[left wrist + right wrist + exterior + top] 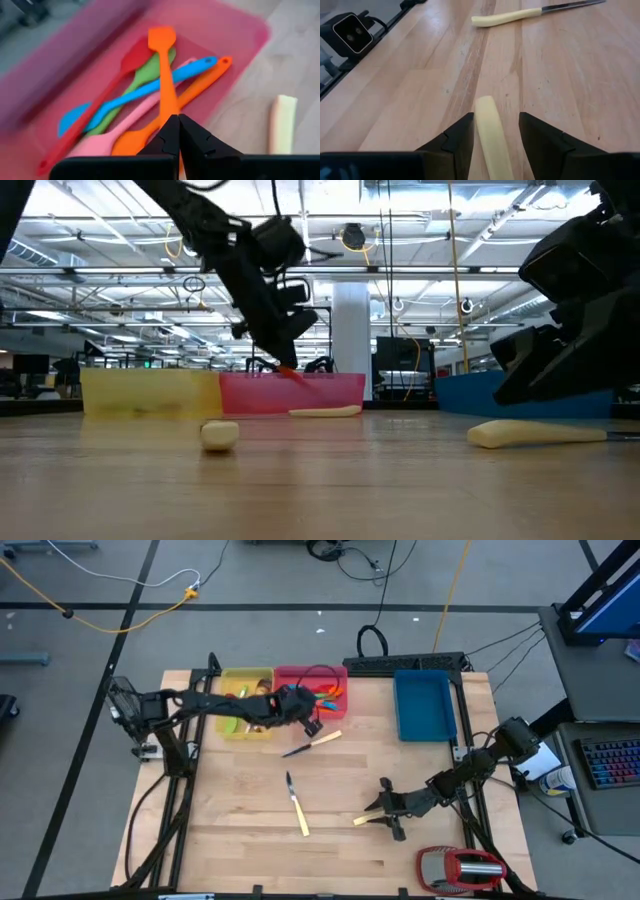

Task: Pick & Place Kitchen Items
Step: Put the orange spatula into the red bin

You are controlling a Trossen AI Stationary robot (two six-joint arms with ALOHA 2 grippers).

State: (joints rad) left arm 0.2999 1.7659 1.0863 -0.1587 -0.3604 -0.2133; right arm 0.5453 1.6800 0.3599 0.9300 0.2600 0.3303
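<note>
Over the pink tray [240,25], the left gripper [178,121] pinches an orange spatula [165,75] lengthwise among crossed spatulas, while the right gripper [496,131], fingers open, straddles a cream knife handle [492,135] lying along the table [240,830].

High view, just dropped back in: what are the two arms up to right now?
The left gripper is over the pink tray, shut on an orange spatula that lies among the other spatulas there. The right gripper is down at the table near its right front, fingers open on either side of a cream knife handle, not yet closed on it. Two more knives lie loose mid-table. The blue tray looks empty.
</note>
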